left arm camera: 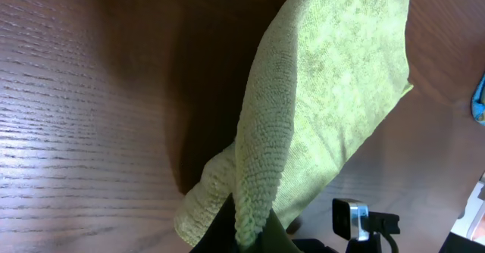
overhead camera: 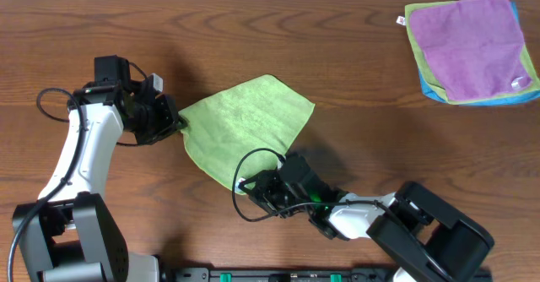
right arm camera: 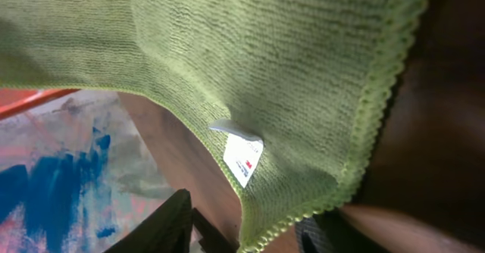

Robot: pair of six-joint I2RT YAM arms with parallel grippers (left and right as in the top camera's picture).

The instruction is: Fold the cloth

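Note:
The light green cloth (overhead camera: 249,122) lies spread on the wooden table, roughly diamond-shaped. My left gripper (overhead camera: 180,123) is at its left corner. In the left wrist view the jaws (left arm camera: 248,236) are shut on a bunched edge of the cloth (left arm camera: 333,79), which rises away from them. My right gripper (overhead camera: 250,185) is at the cloth's near corner. In the right wrist view its fingers (right arm camera: 250,224) stand well apart with the stitched corner of the cloth (right arm camera: 265,56) between them. A white label (right arm camera: 244,156) is sewn near that corner.
A stack of folded cloths (overhead camera: 472,50), purple on top of green and blue, lies at the far right of the table. The table's front edge is close behind my right arm. The right arm's camera (left arm camera: 352,217) shows in the left wrist view.

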